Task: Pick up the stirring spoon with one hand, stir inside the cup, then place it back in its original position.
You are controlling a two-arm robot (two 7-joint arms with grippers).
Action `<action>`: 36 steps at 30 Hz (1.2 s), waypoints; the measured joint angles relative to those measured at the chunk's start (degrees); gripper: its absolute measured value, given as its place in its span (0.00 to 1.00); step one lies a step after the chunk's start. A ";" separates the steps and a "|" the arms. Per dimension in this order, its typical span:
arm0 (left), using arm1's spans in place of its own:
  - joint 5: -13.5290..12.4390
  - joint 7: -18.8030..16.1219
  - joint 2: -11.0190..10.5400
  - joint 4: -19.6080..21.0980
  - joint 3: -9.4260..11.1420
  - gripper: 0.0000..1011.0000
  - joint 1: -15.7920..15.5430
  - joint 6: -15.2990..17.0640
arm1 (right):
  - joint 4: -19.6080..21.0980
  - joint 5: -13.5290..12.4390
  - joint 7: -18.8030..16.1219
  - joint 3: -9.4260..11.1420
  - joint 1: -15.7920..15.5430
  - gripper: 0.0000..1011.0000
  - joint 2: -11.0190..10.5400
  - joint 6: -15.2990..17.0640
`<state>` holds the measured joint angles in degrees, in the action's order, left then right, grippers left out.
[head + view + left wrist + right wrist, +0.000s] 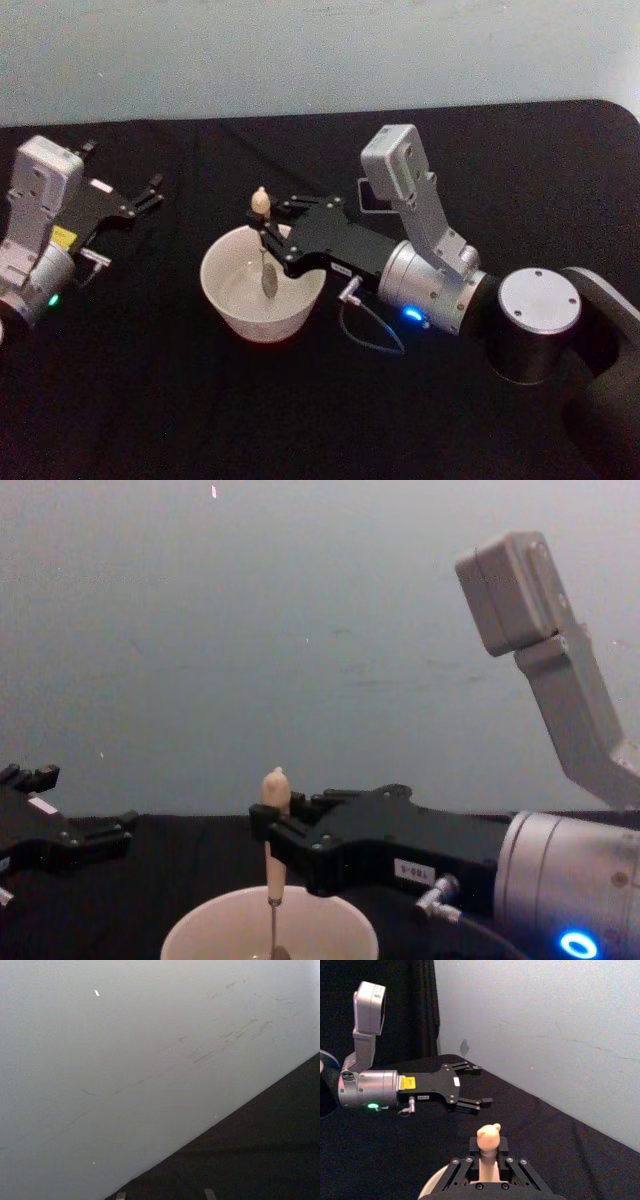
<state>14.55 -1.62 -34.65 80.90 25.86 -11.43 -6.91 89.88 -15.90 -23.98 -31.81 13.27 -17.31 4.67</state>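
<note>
Black cloth [300,420] covers the table up to a pale grey wall [300,50] marked with faint scuffs. Near the middle of the cloth stands the cup [262,325], cream-white, round and wide-mouthed. The right gripper [266,832] reaches in from the cup's right and hangs over its far rim. Its fingers are clenched on the spoon [275,792], just below the rounded tip of the pale handle. The spoon stands nearly upright, with the handle tip poking up above the fingers. Its thin shaft runs down through the cup's mouth, and the small bowl sits low inside the cup, near its middle. Whether the bowl touches the bottom cannot be told. A blue light glows on the right arm's wrist, to the right of the cup. The left gripper [481,1086] hangs well to the left of the cup, apart from it. It points toward the wall with its fingers spread and nothing between them, and a green light shows on its wrist. It hangs well above the cloth.
</note>
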 joint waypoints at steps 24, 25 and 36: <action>0.00 0.00 0.00 0.00 0.00 0.99 0.00 0.00 | 3.45 -1.15 -0.75 2.72 -3.12 0.20 -2.90 0.71; 0.00 0.00 0.00 0.00 0.00 0.99 0.00 0.00 | 3.74 -1.29 -0.87 2.72 -3.37 0.20 -3.09 0.82; 0.00 0.00 0.00 0.00 0.00 0.99 0.00 0.00 | 4.89 -2.12 -1.58 1.73 -4.12 0.20 -3.47 1.41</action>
<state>14.55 -1.62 -34.65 80.90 25.86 -11.43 -6.91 94.77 -18.02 -25.56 -30.07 9.15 -20.77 6.08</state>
